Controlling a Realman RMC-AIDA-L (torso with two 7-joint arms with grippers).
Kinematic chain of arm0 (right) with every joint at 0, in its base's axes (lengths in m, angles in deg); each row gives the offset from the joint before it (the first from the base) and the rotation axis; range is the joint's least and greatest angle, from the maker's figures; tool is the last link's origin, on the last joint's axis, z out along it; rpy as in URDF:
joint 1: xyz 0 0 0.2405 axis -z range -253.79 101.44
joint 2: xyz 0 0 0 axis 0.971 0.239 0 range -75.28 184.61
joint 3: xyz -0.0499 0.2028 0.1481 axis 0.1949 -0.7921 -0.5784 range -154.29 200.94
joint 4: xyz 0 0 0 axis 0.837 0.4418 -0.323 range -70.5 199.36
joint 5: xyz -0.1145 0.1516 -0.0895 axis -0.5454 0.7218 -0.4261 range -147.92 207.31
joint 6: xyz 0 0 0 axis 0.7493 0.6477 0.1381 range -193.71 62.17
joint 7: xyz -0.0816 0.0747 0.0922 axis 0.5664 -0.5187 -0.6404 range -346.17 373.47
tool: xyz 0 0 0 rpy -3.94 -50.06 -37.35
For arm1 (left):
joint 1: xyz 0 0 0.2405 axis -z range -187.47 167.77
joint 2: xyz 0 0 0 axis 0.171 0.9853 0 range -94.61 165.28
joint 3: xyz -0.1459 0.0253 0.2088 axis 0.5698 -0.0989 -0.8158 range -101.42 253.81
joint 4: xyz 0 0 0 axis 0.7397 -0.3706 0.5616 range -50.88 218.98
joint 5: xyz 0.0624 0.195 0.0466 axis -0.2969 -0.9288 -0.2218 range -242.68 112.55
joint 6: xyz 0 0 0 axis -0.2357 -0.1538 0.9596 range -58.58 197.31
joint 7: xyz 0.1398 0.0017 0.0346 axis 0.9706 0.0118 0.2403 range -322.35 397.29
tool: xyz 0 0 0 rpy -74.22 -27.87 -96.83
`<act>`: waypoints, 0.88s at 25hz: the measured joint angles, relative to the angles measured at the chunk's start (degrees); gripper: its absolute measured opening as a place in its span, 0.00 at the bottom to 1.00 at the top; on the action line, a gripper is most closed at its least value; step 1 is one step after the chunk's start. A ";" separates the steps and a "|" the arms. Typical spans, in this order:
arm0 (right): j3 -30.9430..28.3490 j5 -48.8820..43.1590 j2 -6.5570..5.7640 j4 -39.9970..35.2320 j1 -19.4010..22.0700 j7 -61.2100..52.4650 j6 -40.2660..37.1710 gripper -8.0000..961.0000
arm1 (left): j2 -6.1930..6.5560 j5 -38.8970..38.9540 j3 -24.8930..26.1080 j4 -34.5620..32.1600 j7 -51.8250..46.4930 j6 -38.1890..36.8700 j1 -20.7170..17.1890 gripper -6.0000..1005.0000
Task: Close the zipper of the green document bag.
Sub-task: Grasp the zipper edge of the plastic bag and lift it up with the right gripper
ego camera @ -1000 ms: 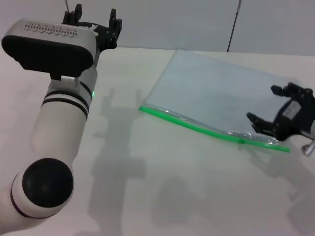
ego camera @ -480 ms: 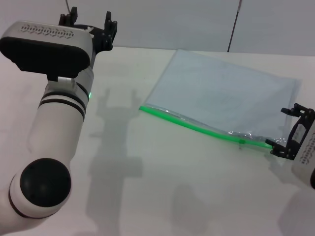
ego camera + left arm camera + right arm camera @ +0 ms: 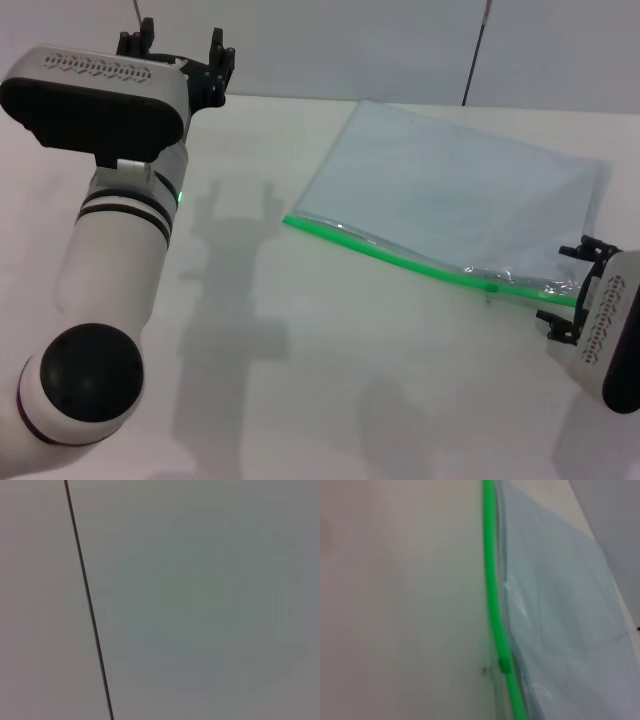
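Pale bag [image 3: 455, 195] lying flat on white table [image 3: 330, 380], green zipper [image 3: 400, 260] along its near edge, slider [image 3: 490, 288] toward its right end, right gripper [image 3: 572, 292] just beside that end, fingers apart, holding nothing, left gripper [image 3: 178, 50] raised at far left, fingers apart.

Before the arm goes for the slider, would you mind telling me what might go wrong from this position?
1. The slider is tiny on a thin zipper, so the right end effector, now at the bag's end corner, could miss it.
2. The green document bag lies loose on the table; the left end effector is raised far away, so pulling may drag the bag instead.
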 joint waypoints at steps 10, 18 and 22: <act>0.00 -1.87 0.08 2.25 -1.05 -0.80 2.36 0.83 | 0.00 0.66 0.01 -0.05 0.01 0.00 0.07 0.74; -1.53 -2.01 0.05 5.01 -2.26 -0.88 4.74 0.83 | -0.05 0.70 0.00 -0.04 0.02 0.00 0.19 0.74; -2.03 -2.04 0.06 5.27 -2.33 -0.88 5.25 0.82 | -0.08 0.70 0.01 -0.07 0.01 0.00 0.24 0.74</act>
